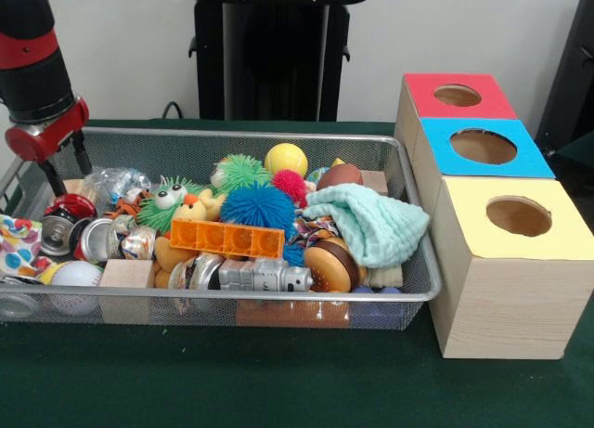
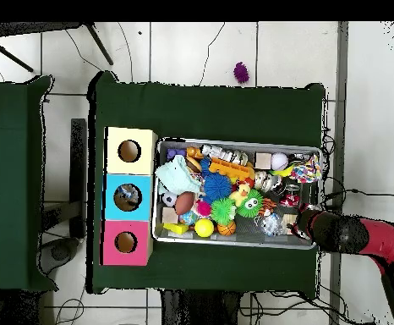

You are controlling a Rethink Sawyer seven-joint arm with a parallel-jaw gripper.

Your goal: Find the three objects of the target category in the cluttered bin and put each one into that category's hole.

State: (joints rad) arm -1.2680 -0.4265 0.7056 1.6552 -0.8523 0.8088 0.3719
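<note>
The cluttered bin (image 1: 232, 133) is a silver wire-mesh basket on the green table, full of toys, and it also shows in the overhead view (image 2: 234, 244). My gripper (image 1: 67, 168) hangs over the bin's left end in the front view, just above a red can (image 1: 70, 206). It is open and holds nothing. In the overhead view the gripper (image 2: 305, 212) is at the bin's right end. Three wooden boxes with round holes stand beside the bin: a red-topped box (image 1: 458, 96), a blue-topped box (image 1: 483, 147) and a yellow-topped box (image 1: 518, 216).
The bin holds a yellow ball (image 1: 285, 159), a blue spiky ball (image 1: 257, 207), an orange brick (image 1: 226, 238), a teal cloth (image 1: 367, 224), a toy burger (image 1: 329, 265), silver cans (image 1: 97, 240), a baseball (image 1: 74, 275) and a wooden block (image 1: 125, 275). A purple spiky ball (image 2: 241, 72) lies on the floor.
</note>
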